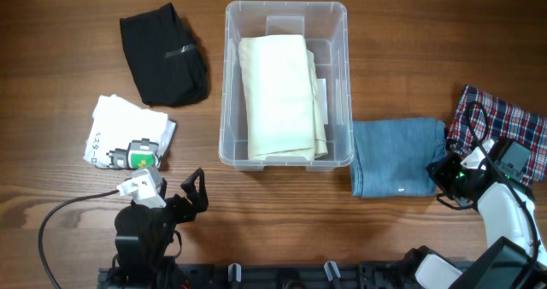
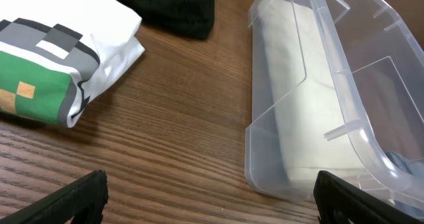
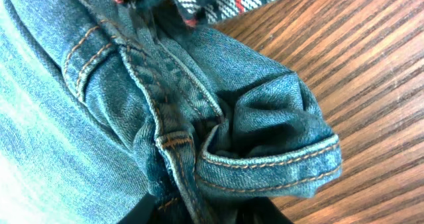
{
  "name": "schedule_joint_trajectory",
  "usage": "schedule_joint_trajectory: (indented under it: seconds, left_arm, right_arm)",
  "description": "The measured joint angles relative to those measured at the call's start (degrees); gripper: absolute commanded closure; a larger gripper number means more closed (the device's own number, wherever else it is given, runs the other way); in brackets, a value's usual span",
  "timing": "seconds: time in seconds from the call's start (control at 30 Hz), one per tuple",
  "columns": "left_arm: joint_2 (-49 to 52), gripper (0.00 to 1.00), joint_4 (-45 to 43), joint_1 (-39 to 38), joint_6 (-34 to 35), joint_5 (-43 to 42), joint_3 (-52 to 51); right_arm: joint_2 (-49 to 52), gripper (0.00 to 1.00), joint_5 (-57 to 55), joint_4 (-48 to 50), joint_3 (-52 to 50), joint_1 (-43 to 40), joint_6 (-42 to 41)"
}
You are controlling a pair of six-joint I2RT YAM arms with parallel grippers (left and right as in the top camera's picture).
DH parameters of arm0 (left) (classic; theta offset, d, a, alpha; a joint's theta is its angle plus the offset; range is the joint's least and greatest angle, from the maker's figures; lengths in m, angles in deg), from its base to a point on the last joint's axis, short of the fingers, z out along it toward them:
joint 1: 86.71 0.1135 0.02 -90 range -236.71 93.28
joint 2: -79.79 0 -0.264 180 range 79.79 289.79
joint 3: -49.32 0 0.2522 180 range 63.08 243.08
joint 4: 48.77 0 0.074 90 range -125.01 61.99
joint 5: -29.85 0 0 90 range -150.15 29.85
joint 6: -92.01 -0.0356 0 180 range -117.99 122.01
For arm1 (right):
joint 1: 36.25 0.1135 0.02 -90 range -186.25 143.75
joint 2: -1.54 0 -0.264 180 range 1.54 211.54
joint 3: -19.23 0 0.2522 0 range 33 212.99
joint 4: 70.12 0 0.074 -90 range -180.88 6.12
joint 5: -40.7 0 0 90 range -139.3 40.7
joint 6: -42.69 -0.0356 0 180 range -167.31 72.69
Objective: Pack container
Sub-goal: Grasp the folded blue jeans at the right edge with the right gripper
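Note:
The clear plastic container [image 1: 342, 84] stands at the table's middle with a folded cream cloth [image 1: 280, 92] inside; it also shows in the left wrist view [image 2: 344, 71]. Folded blue jeans [image 1: 397, 156] lie to its right, touching its corner. My right gripper [image 1: 444, 176] is at the jeans' right edge and is shut on the denim [image 3: 218, 144], its fingers mostly hidden under the fabric. My left gripper [image 1: 193, 191] is open and empty near the front edge, left of the container, with bare wood between its fingers [image 2: 209, 201].
A folded black garment [image 1: 164, 54] lies at the back left. A folded white shirt with a green and grey print [image 1: 128, 135] lies in front of it. A plaid red and blue cloth [image 1: 504, 122] lies at the far right, behind the right arm.

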Motion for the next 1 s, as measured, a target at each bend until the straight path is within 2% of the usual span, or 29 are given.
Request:
schedule_joint_trajectory:
  seconds: [0.07, 0.33, 0.43, 0.57, 0.73, 0.87, 1.0]
  left_arm:
    - [0.00, 0.00, 0.00, 0.00, 0.00, 0.00, 0.00]
    - [0.00, 0.00, 0.02, 0.00, 0.00, 0.00, 0.00]
    - [0.00, 0.00, 0.00, 0.00, 0.00, 0.00, 0.00]
    - [0.00, 0.00, 0.00, 0.00, 0.00, 0.00, 0.00]
    - [0.00, 0.00, 0.02, 0.00, 0.00, 0.00, 0.00]
    - [0.00, 0.00, 0.00, 0.00, 0.00, 0.00, 0.00]
    - [0.00, 0.00, 0.00, 0.00, 0.00, 0.00, 0.00]
  right_arm:
    - [0.00, 0.96, 0.28, 0.04, 0.00, 0.00, -0.17]
    - [0.00, 0.96, 1.09, -0.33, 0.13, -0.15, 0.33]
    - [-0.79, 0.96, 3.82, -4.59, 1.31, -0.24, 0.74]
    - [-7.54, 0.96, 6.97, -9.11, 1.60, -0.17, 0.81]
    - [-21.11, 0.96, 10.34, -12.28, 3.80, 0.02, -0.98]
    - [-26.32, 0.96, 11.82, -13.99, 5.77, 0.02, -3.21]
    - [-27.02, 0.96, 13.11, -17.31, 10.16, 0.02, -4.02]
